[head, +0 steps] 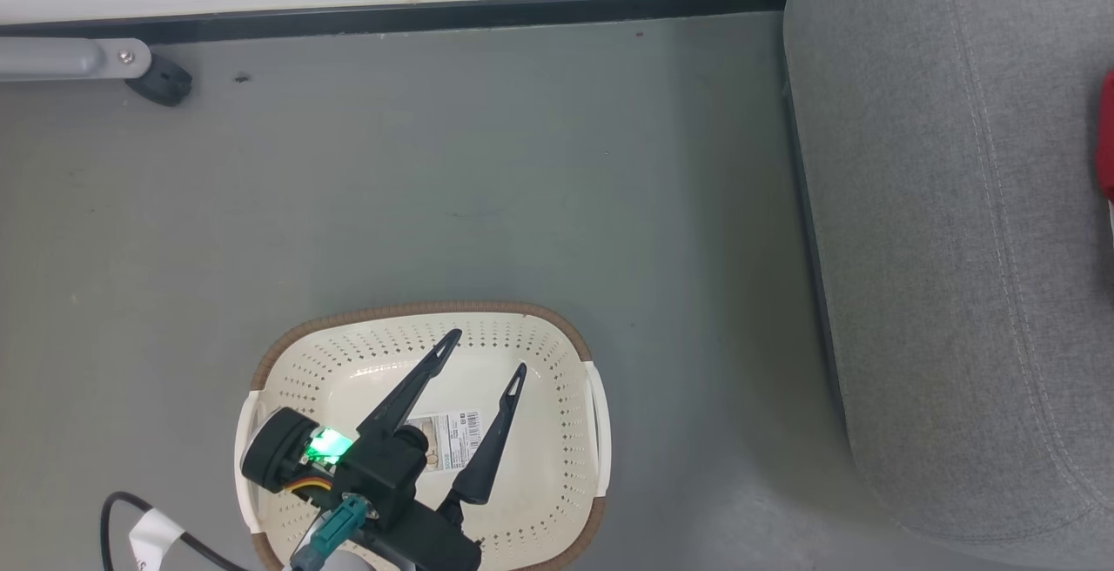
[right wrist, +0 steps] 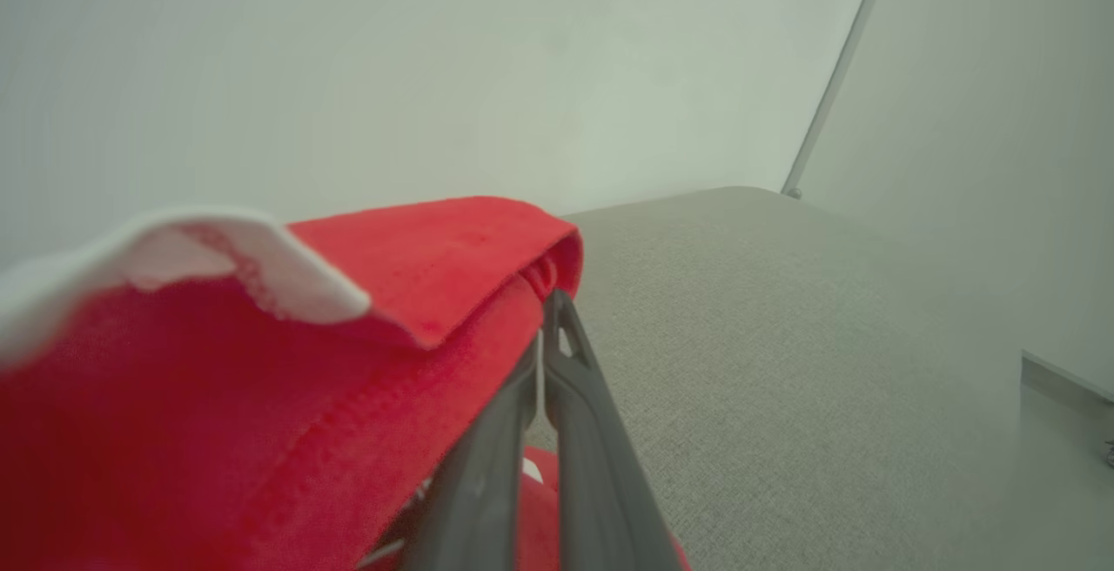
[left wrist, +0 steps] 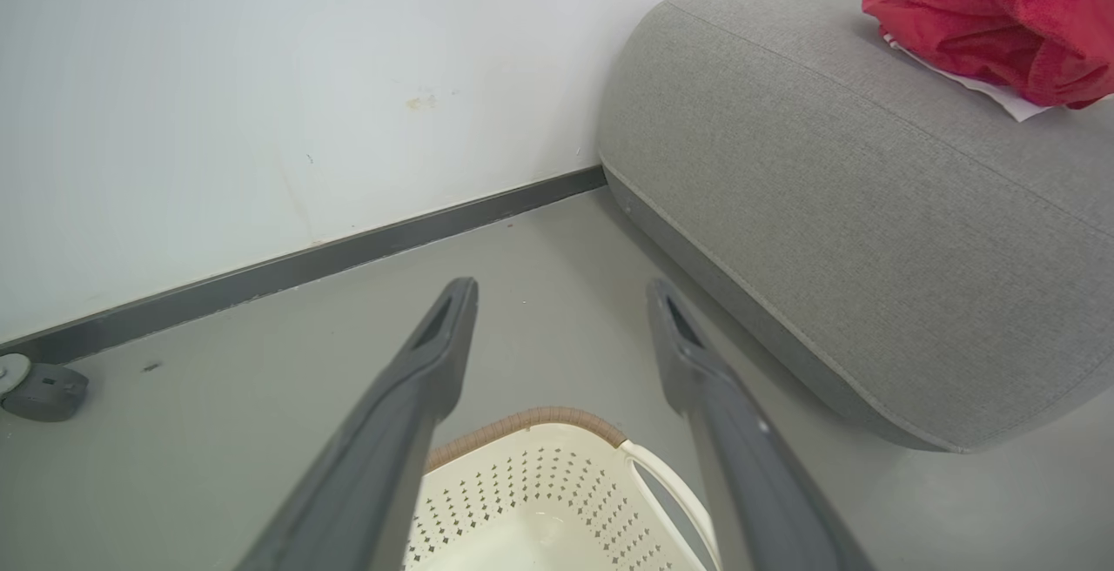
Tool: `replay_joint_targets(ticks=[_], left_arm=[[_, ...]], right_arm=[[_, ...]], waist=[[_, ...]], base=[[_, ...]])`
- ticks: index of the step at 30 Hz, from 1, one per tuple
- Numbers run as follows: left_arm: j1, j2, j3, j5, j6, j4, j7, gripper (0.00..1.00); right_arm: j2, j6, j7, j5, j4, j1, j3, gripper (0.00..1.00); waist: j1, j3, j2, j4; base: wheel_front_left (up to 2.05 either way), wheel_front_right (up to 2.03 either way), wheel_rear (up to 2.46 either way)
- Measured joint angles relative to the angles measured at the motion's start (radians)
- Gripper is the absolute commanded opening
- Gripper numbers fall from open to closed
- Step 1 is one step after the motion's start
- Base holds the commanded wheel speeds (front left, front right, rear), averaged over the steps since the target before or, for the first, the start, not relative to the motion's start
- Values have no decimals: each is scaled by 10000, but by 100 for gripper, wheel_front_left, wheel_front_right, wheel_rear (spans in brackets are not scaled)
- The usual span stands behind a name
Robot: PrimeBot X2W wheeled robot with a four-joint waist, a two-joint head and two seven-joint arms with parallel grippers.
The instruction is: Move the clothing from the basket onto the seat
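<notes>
1. basket [head: 435, 308] is looking empty at 6 o'clock in the head view. left claw [head: 486, 352] is hanging wide open over it, holding nothing.
2. clothing [right wrist: 218, 397] is sitting on the seat [head: 940, 249], off at 3 o'clock. right claw [right wrist: 546, 319] is pinching shut on a fold of it, i think.
3. so it's the drop-off step, and that claw is needing to open and lift clear.
4. the cloth is bunching up with no clear long axis. in the right wrist view its hem is running from 7 to 1 o'clock.

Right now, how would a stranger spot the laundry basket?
Find the big grey seat; the basket stands on the floor left of it in the head view. Unlike anything nearby, it is cream-white, with hole-dotted walls and a brown rim.
</notes>
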Motion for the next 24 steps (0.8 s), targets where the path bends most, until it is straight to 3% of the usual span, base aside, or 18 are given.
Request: replay_joint_targets(ticks=[8, 9, 10, 24], left_arm=[[-2, -29, 0, -2, 2, -2, 0, 100], [-2, -33, 0, -2, 2, 0, 0, 100], [-2, -36, 0, -2, 2, 0, 0, 100], [-7, -111, 29, -140, 2, 291, -6, 100]], right_arm=[[-228, 96, 621, -454, 819, 402, 416, 0], [-242, 96, 654, -479, 878, 409, 458, 36], [-295, 96, 688, -568, 903, 415, 571, 100], [-568, 192, 679, -1133, 1193, 813, 1049, 100]], waist=[[0, -31, 0, -5], [0, -37, -1, -3], [0, -43, -1, -1], [0, -346, -1, 23]], base=[[0, 0, 0], [0, 0, 0], [0, 0, 0], [0, 0, 0]])
